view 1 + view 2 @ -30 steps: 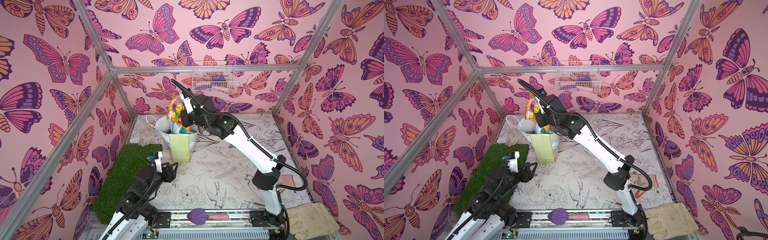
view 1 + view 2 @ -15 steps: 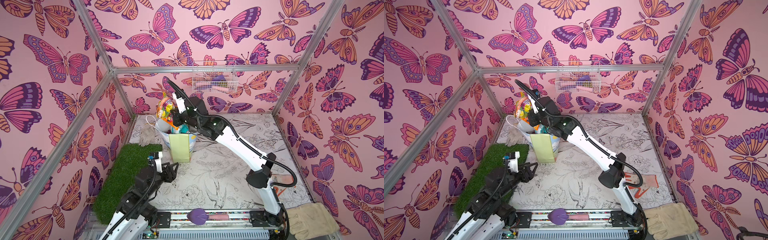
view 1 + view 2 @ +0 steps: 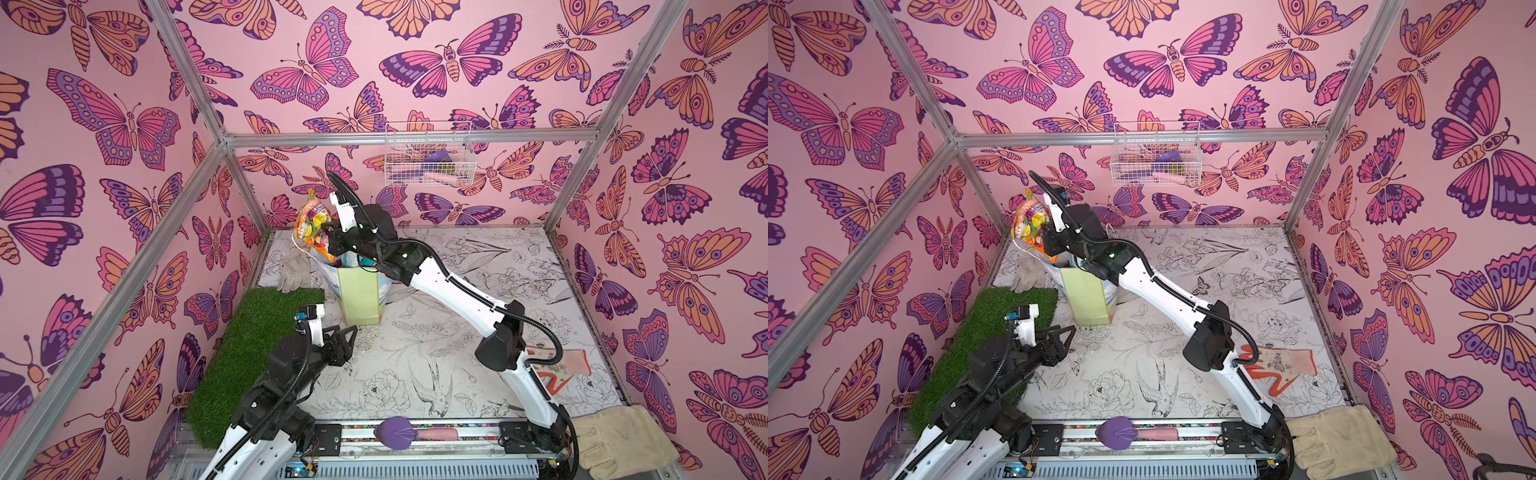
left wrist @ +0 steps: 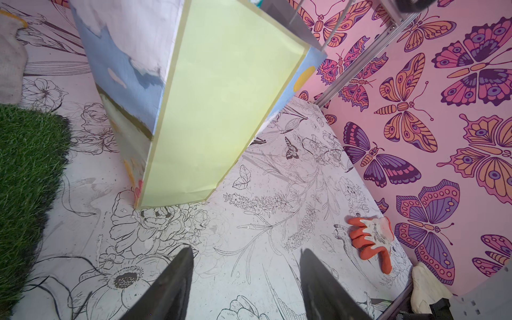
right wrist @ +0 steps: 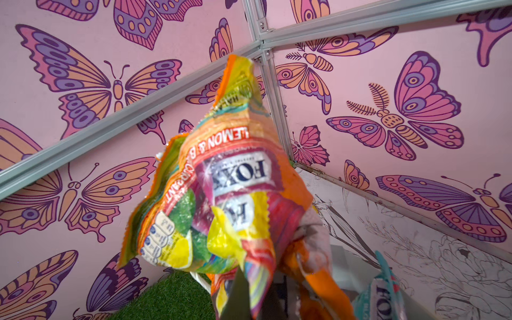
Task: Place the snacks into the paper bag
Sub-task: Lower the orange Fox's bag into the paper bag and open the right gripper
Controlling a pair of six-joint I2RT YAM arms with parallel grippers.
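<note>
- left gripper (image 3: 348,334): near left, low beside the grass mat (image 3: 249,353). Jaws are moderately apart with nothing between them, well short of the paper bag (image 3: 359,299).
- Fox's bag (image 3: 311,226): orange and crumpled, held up in the air over the paper bag's far-left rim, above the cord handle (image 3: 300,249). It is not yet inside.
- right gripper (image 3: 329,235): reaches in from the right, with jaws closed on one edge of Fox's bag.

Hazards
- Most of Fox's bag hangs left of the mouth. Released here, it would likely catch the rim or slide out toward the grey glove (image 3: 293,270).
- The packet is floppy and could snag the cord handle on the way down.
- The paper bag is tall and nothing holds it. A push from the arm or the packet could tip it.

Containers
- paper bag: stands upright at far left of the table (image 3: 457,332), mouth open. A teal packet (image 5: 383,293) shows inside, and the arm hides the rest.
- wire basket (image 3: 428,166): hangs on the far wall, right of the paper bag. It holds purple, pink and greenish items, too small to identify.
</note>
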